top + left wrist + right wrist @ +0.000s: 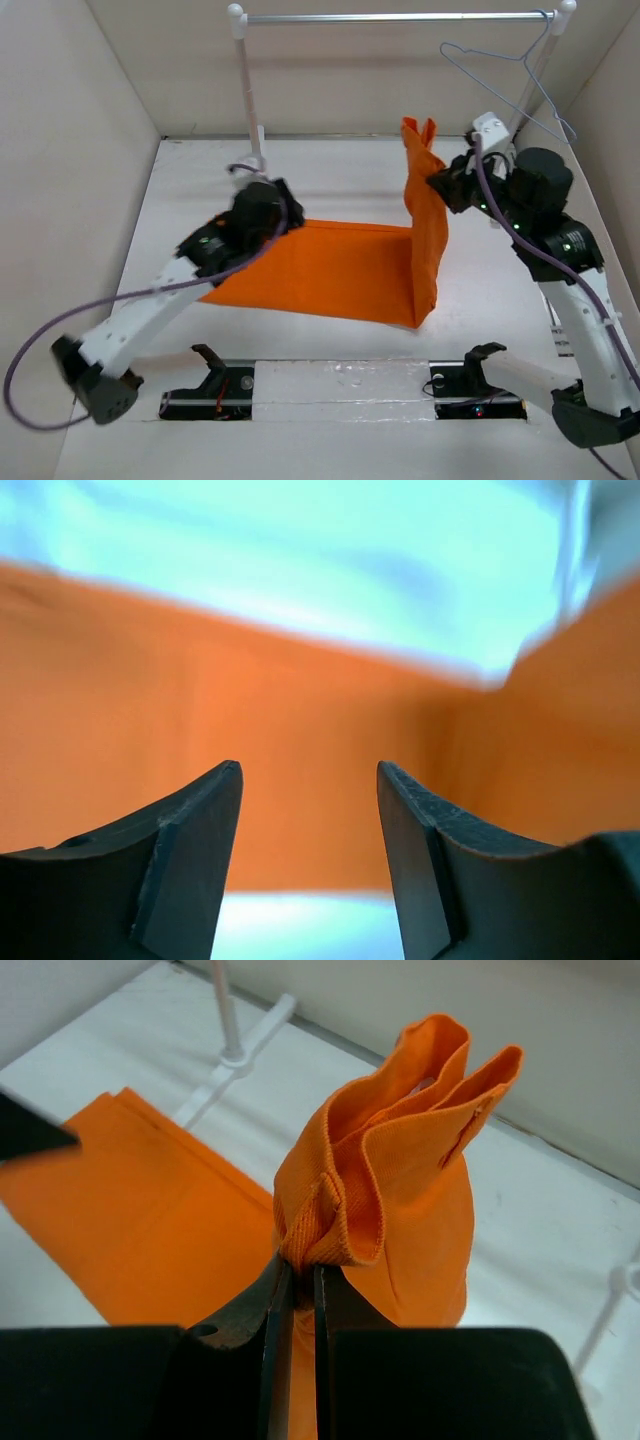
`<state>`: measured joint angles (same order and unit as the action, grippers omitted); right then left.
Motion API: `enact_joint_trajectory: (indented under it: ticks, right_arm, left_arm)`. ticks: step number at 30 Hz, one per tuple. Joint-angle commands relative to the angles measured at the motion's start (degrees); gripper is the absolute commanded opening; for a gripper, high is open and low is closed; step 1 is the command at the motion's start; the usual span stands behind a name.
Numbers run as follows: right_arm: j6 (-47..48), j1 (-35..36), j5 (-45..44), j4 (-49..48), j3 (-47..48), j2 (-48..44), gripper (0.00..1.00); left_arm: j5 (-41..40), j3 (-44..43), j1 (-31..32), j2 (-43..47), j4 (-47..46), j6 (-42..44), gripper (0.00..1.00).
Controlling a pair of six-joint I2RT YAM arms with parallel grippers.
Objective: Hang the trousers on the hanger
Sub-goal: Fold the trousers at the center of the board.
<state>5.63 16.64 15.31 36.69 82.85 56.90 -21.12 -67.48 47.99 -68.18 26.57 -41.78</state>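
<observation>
Right pincer (pixel 297 1272) clamps the trousers' (pixel 340 265) raised bunched end, left pincer (pixel 310 780) gapes wide over cloth at 9 o'clock, hanger (pixel 483 53) on rail (pixel 400 17) at 1 o'clock.

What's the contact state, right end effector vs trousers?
Touching. The right wrist view shows the right end effector clamped on a bunched fold of the trousers.

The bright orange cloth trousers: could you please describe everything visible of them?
The bright orange cloth trousers look soft and finely woven. Most lies flat on the white table; the right end is lifted upright and bunched, its folds gaping at the top. The right arm's jaws are shut on a fold there. The left arm's jaws stand open over the flat left end; contact unclear.
</observation>
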Motion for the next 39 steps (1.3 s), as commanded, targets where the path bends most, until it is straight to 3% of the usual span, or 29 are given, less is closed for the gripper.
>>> enact_joint_trajectory:
  ticks: [1,2,5,6,8,11,16,19,20,22,23,26,29,31,34,35,37,39]
  right_arm:
    - [-1.7,10.4,-10.0,-10.5,3.9,3.5,0.0]
    - [-1.7,15.6,-11.9,-11.6,4.4,6.3,0.0]
    - [-1.6,21.7,-15.0,-14.3,7.3,13.4,0.0]
    - [-1.5,25.2,-17.1,-14.8,8.2,15.4,0.0]
    - [-1.4,29.3,-18.9,-17.5,12.4,24.0,0.0]
    - [-1.4,32.9,-18.7,-18.6,17.5,28.8,0.0]
    - [-1.7,39.7,-18.3,-18.6,31.9,48.1,0.0]
    - [-5.3,41.0,-11.4,-20.7,39.7,59.0,0.0]
    - [-8.0,41.9,-9.4,-24.2,40.3,61.2,0.04]
    - [-11.5,43.1,-5.2,-28.4,39.7,64.8,0.26]
    - [-12.0,43.6,-4.2,-29.5,39.8,67.7,0.42]
    - [-12.9,43.0,-2.0,-27.8,38.8,67.4,0.68]
    - [-10.9,39.5,0.4,-29.2,29.9,60.4,0.71]
    - [-9.3,36.1,2.4,-30.4,23.4,55.4,0.7]
    - [-6.8,32.0,3.0,-30.9,9.2,44.8,0.54]
    - [-6.3,31.1,2.6,-30.7,1.9,42.1,0.33]
    - [-3.3,28.6,1.6,-29.1,-4.6,35.4,0.06]
    - [0.1,27.4,1.7,-24.7,-12.2,32.4,0.0]
  left_arm:
    - [-3.8,-0.2,-9.4,11.1,3.2,4.1,0.54]
    - [-1.7,-1.7,-15.8,12.4,3.4,5.2,0.54]
    - [4.8,-5.0,-25.1,13.3,4.1,8.7,0.54]
    - [7.0,-5.6,-31.1,13.3,3.9,8.9,0.54]
    - [17.4,-8.1,-39.4,13.1,0.8,8.3,0.54]
    - [19.7,-11.9,-42.6,12.0,-0.3,6.5,0.54]
    - [18.1,-20.7,-42.6,8.4,0.1,6.0,0.54]
    - [15.3,-26.1,-42.6,6.9,2.7,7.6,0.54]
    - [13.9,-27.4,-42.6,6.8,3.2,8.0,0.54]
    - [12.2,-27.5,-42.6,7.1,4.6,9.3,0.54]
    - [10.5,-26.7,-42.6,7.8,4.9,9.4,0.54]
    - [8.7,-24.2,-42.6,9.1,5.2,10.8,0.55]
    - [9.2,-19.1,-42.6,9.7,4.6,11.7,0.55]
    - [11.5,-14.8,-42.6,9.7,2.5,11.9,0.55]
    - [18.3,-4.2,-42.6,9.6,-1.4,10.7,0.55]
    - [22.9,1.8,-41.8,9.0,-2.8,10.2,0.55]
    - [24.4,7.0,-38.3,8.0,-6.2,8.2,0.55]
    - [26.0,12.3,-36.7,5.6,-8.1,7.2,0.55]
